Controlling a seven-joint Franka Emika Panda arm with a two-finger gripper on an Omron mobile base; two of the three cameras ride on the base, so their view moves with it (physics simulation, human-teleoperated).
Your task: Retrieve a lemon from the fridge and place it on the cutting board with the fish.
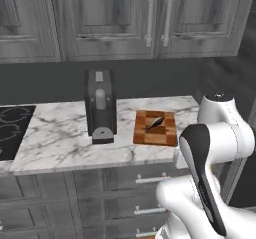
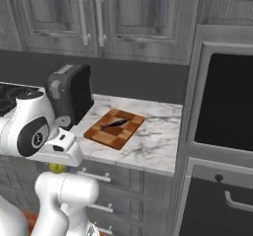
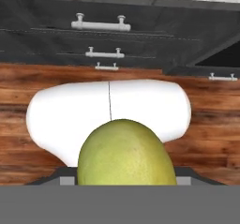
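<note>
A dull yellow-green lemon [image 3: 125,153] looms large at the bottom of the hand view, with my gripper [image 3: 125,172] shut on it. From the right base view the lemon [image 2: 57,168] peeks out under the hand, held above counter height, just in front of the counter, and the gripper [image 2: 57,165] points down. The reddish-brown cutting board [image 1: 155,128] [image 2: 114,128] lies on the white marbled counter [image 1: 60,138], right of the coffee machine. A small dark fish [image 1: 155,122] [image 2: 114,123] rests on it. The fridge is out of view.
A black coffee machine [image 1: 100,108] [image 2: 71,94] stands left of the board, and a black cooktop [image 1: 12,128] lies at the far left. Grey drawers with bar handles [image 3: 101,26] sit under the counter. A dark built-in appliance [image 2: 227,101] fills the right. Wood floor [image 3: 211,124] lies below.
</note>
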